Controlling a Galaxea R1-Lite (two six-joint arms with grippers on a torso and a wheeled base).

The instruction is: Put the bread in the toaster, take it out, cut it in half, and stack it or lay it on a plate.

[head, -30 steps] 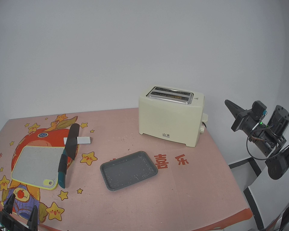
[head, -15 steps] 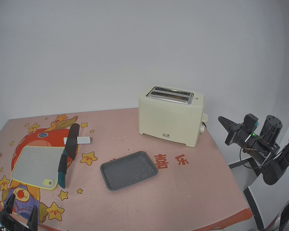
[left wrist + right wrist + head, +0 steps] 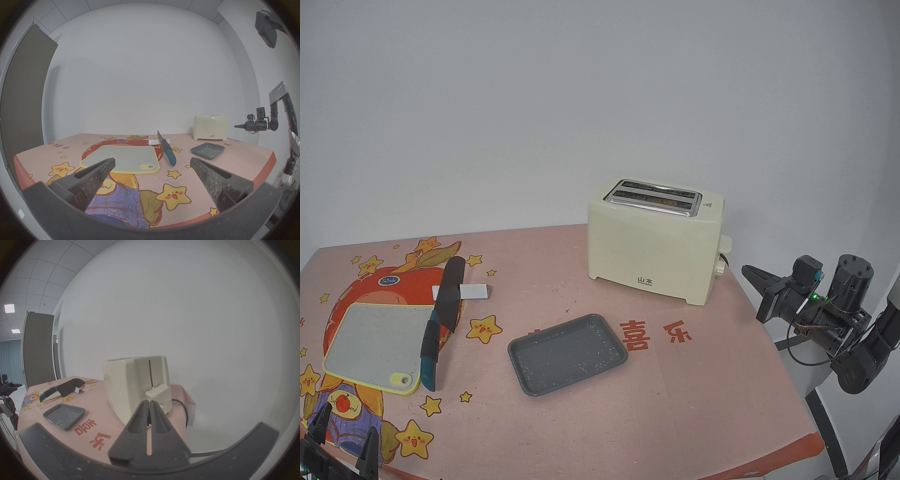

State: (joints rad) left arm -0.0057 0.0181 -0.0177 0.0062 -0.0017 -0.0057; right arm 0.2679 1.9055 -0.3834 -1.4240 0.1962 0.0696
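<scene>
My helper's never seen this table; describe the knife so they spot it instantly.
On the pink table, find the grey cutting board at the left. The knife lies along its right edge, the only long thin thing: black blade, teal handle.

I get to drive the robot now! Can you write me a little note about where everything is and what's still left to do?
Left tool: open, empty, low at the table's near left corner.
Right tool: shut, empty, off the table's right edge, pointing at the toaster's lever.
Bread: seems to sit in the toaster's front slot; hard to tell.
Knife: beside the cutting board, blade propped on a white rest.
Plate: mid-table, before the toaster.
Done: bread probably loaded.
Left: toast it, take it out, halve it, lay it on the plate.
</scene>
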